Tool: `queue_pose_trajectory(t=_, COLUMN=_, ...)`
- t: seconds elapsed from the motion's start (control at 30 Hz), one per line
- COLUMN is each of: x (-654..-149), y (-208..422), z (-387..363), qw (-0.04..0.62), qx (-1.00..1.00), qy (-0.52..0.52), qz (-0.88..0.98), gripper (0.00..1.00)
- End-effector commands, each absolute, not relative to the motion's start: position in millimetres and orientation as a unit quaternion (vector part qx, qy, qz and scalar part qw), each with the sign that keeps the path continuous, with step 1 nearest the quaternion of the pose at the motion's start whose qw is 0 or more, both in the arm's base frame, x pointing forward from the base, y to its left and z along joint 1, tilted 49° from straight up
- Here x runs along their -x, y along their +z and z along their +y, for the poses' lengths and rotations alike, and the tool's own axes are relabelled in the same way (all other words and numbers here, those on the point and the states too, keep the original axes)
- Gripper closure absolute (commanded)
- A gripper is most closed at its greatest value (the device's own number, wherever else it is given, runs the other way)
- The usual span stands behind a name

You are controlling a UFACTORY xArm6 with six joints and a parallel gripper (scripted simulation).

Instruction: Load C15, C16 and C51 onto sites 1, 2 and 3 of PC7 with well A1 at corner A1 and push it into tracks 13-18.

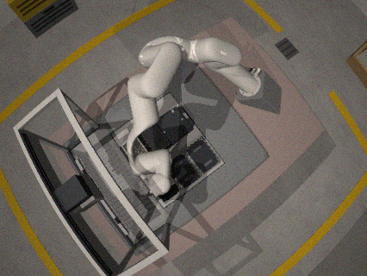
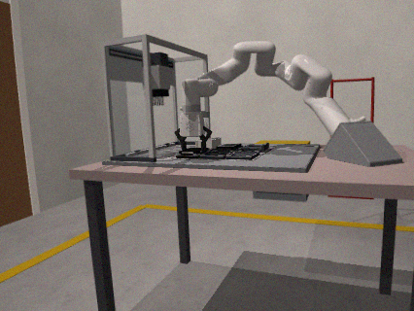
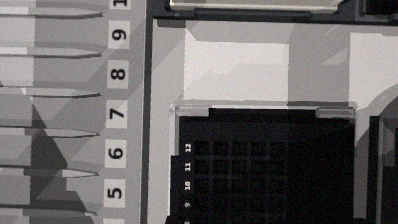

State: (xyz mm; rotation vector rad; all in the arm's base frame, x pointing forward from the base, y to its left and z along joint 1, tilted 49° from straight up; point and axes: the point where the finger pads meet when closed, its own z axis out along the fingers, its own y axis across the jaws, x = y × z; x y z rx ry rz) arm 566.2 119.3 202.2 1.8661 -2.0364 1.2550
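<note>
In the wrist view a dark 96-well plate, C15 [image 3: 265,170], lies in its nest directly under me; column labels 9 to 12 run along its left edge. The nest's light rim [image 3: 262,111] frames its far end. My gripper [image 2: 193,145] stands low over the far end of the row of nests, with its fingers wide on either side of this plate and not yet shut on it. The fingertips are hidden in the wrist view. In the top view my wrist [image 1: 161,178] covers the plate. Other dark plates [image 1: 202,155] lie further along the deck towards the arm's base.
The apron's track numbers 5 to 9 [image 3: 117,115] and the rail tips [image 3: 50,92] lie just left of the nest. The instrument's frame [image 2: 146,97] with its hanging head [image 2: 160,73] stands close behind my gripper. Another dark-edged part [image 3: 255,6] lies beyond the nest.
</note>
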Motion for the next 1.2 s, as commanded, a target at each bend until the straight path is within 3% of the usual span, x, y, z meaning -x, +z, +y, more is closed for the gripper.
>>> queue_pose_trajectory(t=0.0, x=-566.5, y=203.4, z=120.5, qw=0.052, qx=-0.614, qy=0.413, qz=-0.67, gripper=1.0)
queue_pose_trajectory(t=1.17, x=-559.3, y=214.3, z=130.8, qw=0.052, qx=-0.614, qy=0.413, qz=-0.67, gripper=1.0)
